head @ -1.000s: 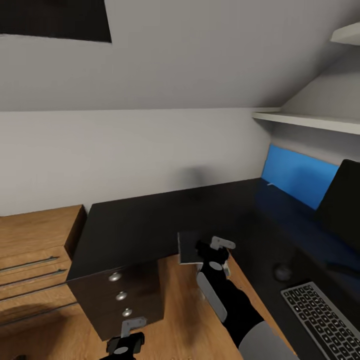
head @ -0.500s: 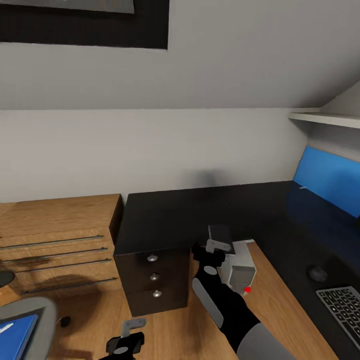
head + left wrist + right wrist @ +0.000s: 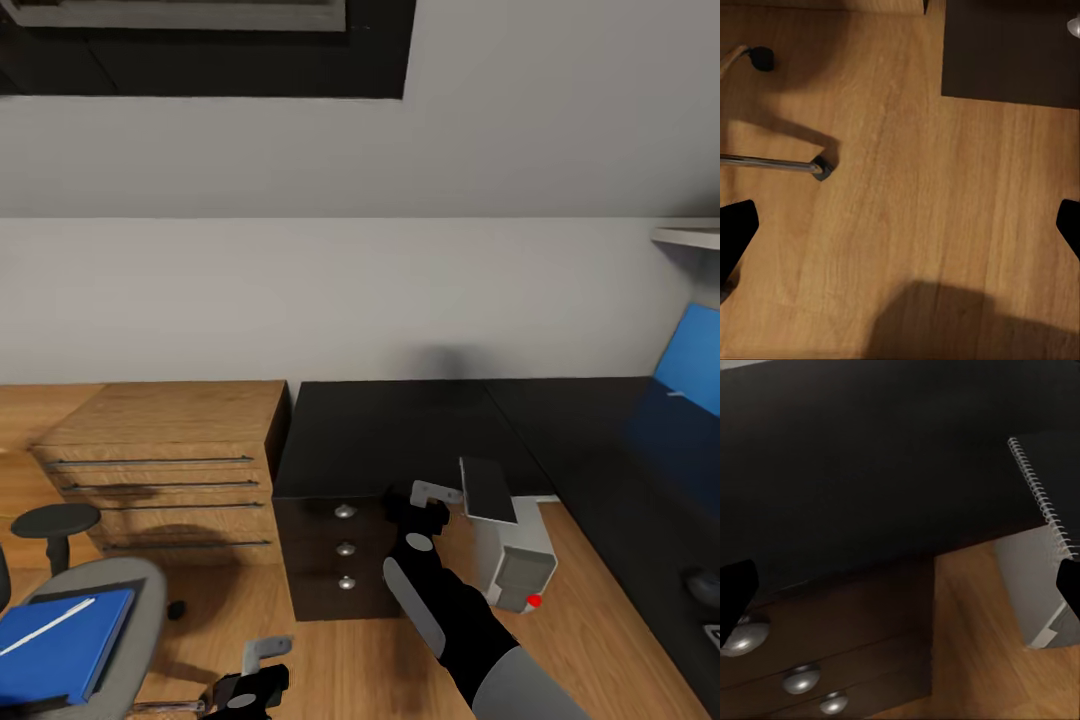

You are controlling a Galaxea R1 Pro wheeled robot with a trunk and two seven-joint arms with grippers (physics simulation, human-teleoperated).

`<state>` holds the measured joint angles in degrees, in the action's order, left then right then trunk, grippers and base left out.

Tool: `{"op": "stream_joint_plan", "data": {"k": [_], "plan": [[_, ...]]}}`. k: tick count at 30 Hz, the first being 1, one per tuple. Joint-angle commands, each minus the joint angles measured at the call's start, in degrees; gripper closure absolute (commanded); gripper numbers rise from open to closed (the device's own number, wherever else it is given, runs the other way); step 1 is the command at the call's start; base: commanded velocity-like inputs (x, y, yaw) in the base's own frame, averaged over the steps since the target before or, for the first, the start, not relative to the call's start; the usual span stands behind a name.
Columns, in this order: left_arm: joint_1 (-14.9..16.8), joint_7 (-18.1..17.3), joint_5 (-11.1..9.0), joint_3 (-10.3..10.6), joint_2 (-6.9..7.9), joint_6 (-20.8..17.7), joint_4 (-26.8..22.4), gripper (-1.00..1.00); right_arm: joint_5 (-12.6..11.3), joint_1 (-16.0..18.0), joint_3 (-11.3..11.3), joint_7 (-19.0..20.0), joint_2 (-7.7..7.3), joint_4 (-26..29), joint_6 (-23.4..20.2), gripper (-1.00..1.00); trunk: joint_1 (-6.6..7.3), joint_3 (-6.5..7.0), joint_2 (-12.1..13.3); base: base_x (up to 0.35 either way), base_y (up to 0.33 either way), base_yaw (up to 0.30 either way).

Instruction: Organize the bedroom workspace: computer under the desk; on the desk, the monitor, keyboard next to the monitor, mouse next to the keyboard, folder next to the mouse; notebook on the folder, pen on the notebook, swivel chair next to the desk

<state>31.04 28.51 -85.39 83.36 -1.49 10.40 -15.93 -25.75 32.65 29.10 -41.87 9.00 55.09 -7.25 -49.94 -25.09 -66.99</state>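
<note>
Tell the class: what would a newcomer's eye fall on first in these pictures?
Probably the blue folder lying on the grey swivel chair at the head view's lower left, brightest against the wood floor. Next, the black desk with its silver-knobbed drawers, and the white computer standing under it, a red dot on its front.

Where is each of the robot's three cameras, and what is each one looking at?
Head view: high on the robot's head, looking down at the black desk, blue folder on the grey swivel chair, and white computer tower; both arms show.
Left wrist view: near the left gripper, facing the wooden floor; dark fingertips show.
Right wrist view: near the right gripper, facing the desk's silver-knobbed drawers and a spiral notebook; fingertips show.
Shared: head and right wrist views both show the desk drawers.
</note>
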Motion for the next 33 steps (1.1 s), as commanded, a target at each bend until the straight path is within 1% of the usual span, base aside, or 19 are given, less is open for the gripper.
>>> {"op": "stream_joint_plan", "data": {"k": [1,11,14,19,28,33], "plan": [[0.1,0.2,-0.6,0.5,0.00,0.3,-0.1,-1.00,-0.2,0.0,0.1,-0.4,-0.04,0.1,-0.4,-1.00,0.00,-0.06,0.0,0.000,0.000,0.281],[0.1,0.2,-0.6,0.5,0.00,0.3,-0.1,-1.00,-0.1,0.0,0.2,-0.4,0.01,-1.0,0.4,-1.00,0.00,-0.06,0.0,0.000,0.000,0.281],[0.1,0.2,-0.6,0.5,0.01,0.3,-0.1,-1.00,0.2,0.0,0.5,-0.4,0.15,-2.2,1.7,-1.00,0.00,-0.06,0.0,0.000,0.000,0.281],[0.1,0.2,-0.6,0.5,0.00,0.3,-0.1,-1.00,1.0,0.0,1.2,-0.4,0.59,-2.8,2.5,-1.00,0.00,-0.06,0.0,0.000,0.000,0.281],[0.1,0.2,-0.6,0.5,0.00,0.3,-0.1,-1.00,1.4,0.0,1.5,-0.4,0.74,-2.9,2.7,-1.00,0.00,-0.06,0.0,0.000,0.000,0.281],[0.1,0.2,-0.6,0.5,0.00,0.3,-0.1,-1.00,1.4,0.0,2.0,-0.5,0.75,-2.9,2.7,-1.00,0.00,-0.06,0.0,0.000,0.000,0.281]]}}
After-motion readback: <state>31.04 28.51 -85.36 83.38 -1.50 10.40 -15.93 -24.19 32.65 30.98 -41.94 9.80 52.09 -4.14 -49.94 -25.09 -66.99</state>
